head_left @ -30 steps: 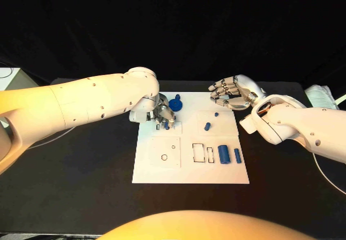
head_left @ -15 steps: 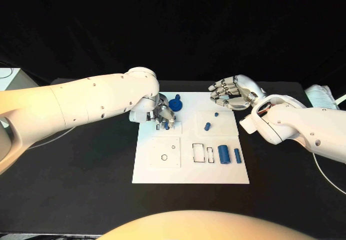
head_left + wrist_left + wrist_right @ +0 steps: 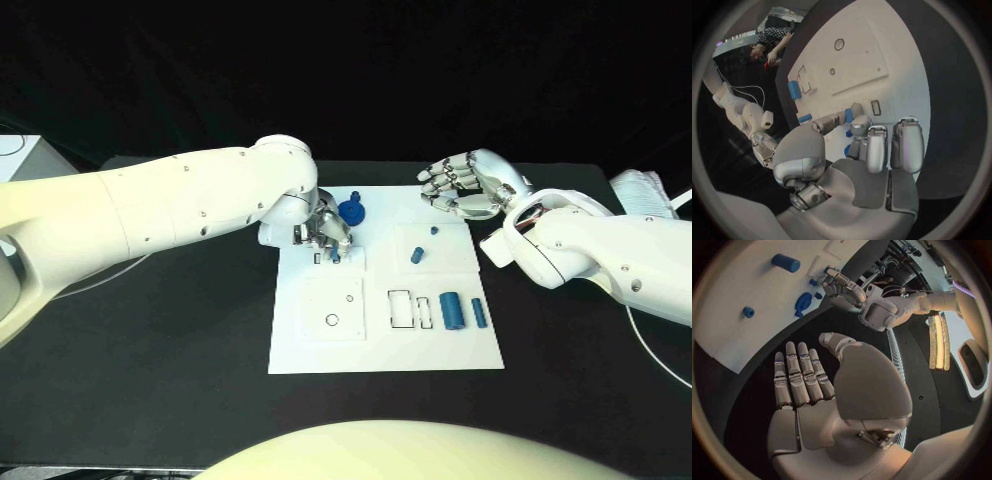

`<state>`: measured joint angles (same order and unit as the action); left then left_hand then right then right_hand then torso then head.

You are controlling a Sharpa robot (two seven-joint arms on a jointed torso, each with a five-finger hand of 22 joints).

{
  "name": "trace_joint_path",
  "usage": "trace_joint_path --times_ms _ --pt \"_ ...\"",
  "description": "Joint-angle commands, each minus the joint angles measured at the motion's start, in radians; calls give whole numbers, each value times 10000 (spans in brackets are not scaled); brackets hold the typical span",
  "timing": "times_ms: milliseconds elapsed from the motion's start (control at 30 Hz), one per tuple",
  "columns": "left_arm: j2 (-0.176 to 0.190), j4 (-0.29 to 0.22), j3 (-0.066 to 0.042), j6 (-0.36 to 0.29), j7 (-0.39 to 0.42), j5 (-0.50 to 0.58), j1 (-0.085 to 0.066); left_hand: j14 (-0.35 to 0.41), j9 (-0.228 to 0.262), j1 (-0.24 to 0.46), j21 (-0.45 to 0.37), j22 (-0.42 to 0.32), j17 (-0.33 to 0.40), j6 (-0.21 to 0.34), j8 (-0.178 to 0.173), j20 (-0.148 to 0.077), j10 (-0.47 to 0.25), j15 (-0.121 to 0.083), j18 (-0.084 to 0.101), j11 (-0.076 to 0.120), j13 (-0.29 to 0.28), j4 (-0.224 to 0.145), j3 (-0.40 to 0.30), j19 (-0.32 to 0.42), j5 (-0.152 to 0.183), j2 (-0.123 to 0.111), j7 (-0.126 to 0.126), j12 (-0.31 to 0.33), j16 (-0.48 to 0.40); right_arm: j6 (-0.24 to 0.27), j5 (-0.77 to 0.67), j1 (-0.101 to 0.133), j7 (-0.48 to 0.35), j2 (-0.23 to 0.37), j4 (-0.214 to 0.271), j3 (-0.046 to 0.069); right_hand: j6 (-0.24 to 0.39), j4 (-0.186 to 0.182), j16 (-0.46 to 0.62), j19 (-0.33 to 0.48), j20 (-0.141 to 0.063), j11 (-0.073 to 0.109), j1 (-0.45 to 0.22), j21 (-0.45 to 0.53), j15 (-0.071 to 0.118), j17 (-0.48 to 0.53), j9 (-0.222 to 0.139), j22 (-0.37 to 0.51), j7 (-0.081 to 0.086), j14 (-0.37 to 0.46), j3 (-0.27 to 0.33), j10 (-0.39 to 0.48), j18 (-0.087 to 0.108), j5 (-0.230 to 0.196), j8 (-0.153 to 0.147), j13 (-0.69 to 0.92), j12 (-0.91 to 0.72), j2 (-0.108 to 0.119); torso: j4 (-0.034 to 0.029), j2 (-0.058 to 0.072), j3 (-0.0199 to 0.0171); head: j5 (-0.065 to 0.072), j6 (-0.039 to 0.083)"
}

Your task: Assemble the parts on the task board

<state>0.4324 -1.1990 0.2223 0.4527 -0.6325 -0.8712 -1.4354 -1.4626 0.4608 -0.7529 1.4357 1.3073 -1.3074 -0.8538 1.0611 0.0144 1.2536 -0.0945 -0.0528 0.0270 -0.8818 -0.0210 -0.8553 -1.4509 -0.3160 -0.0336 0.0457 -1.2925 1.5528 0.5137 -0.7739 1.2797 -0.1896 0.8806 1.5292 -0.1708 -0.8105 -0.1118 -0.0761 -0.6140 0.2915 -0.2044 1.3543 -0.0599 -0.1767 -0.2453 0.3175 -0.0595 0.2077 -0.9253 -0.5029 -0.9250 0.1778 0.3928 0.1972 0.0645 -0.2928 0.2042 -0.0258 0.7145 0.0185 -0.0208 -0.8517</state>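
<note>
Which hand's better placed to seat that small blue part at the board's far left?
Left. The left hand is already over the task board, fingers at the small blue part. The right hand hangs open, off the board's far edge.

1. The board [image 3: 387, 330] is matt white, smooth, probably plastic.
2. The small parts [image 3: 451, 309] look like smooth blue plastic.
3. The table [image 3: 159, 340] is matt black.
4. Both hands, left [image 3: 320, 228] and right [image 3: 469, 185], have glossy silver metal-like fingers.

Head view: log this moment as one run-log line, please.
left hand: pinching small blue part over task board far-left | right hand: open, raised beyond board | blue cylinder: loose on board
</note>
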Motion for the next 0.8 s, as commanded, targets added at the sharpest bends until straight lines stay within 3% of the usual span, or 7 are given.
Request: trace_joint_path --times_ms 33,500,800 --pt "3 -111 109 292 -50 583 179 -1024 18 -554 14 1238 -2439 -363 -35 -13 277 -68 74 249 -54 -203 -216 -17 -7 711 -357 3 68 -103 -98 2 -59 2 10 2 -87 6 31 84 0 7 -59 26 -43 12 -11 12 552 21 -47 -58 -55 -1 -44 -10 51 54 5 0 4 5 8" --pt "55 -174 109 -167 -11 234 180 -1029 48 -462 21 1249 -2458 -422 -81 -28 311 -87 76 269 -110 -197 -299 -30 190 916 -376 5 79 -117 -99 2 -58 0 -1 2 -87 6 31 84 0 7 -59 26 -43 12 -11 12 552 21 -47 -58 -55 -1 -44 -10 51 54 6 4 -1 8 16" --pt "147 -284 105 -135 -12 -254 180 -1002 73 -412 -96 1132 -2369 -346 -133 -26 233 -80 39 257 -33 -346 -319 71 265 815 -356 70 27 -127 -99 1 -62 6 -6 2 -91 22 32 90 0 8 -64 26 -44 21 -13 13 551 25 -71 -64 -56 2 -44 -10 53 60 -4 -1 6 24 20"
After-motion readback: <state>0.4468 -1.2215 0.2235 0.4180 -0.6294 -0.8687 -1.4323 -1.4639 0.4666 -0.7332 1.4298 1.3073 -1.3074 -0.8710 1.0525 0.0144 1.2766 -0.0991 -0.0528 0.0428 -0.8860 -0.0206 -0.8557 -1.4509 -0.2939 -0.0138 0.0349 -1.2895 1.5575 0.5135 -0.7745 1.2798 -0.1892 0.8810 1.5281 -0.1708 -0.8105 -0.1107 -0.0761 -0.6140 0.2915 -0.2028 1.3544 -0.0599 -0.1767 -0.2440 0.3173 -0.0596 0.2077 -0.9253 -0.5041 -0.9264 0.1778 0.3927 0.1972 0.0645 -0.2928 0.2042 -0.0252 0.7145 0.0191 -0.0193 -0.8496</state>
